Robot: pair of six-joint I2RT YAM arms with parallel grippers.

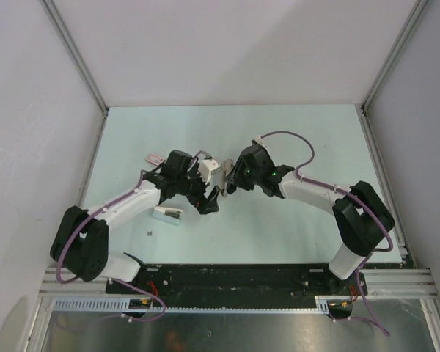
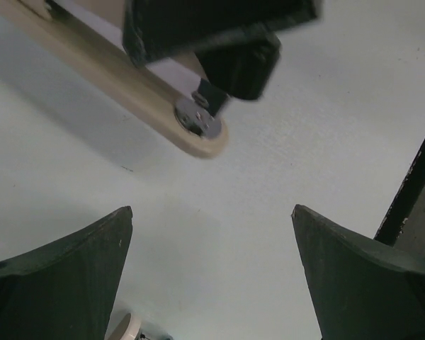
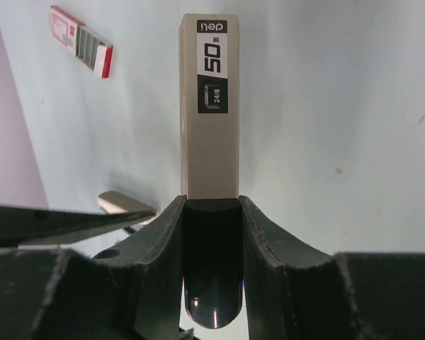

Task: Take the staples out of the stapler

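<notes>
My right gripper (image 1: 229, 180) is shut on the stapler (image 1: 225, 170) and holds it above the table near the middle. In the right wrist view the gripper (image 3: 211, 202) clamps the stapler's dark end, and the beige bar (image 3: 209, 142) with a black "50" label points away. My left gripper (image 1: 210, 199) is open and empty just left of and below the stapler. In the left wrist view the gripper (image 2: 211, 209) is spread wide, with the stapler's beige underside and rivet (image 2: 197, 119) above it. A tiny grey piece (image 1: 149, 233), likely the staples, lies on the table at the near left.
A pinkish-white and red staple box (image 1: 154, 158) lies left of the left wrist and also shows in the right wrist view (image 3: 81, 51). A small white-and-teal object (image 1: 169, 213) lies under the left forearm. Grey walls enclose the table (image 1: 301, 132) on three sides.
</notes>
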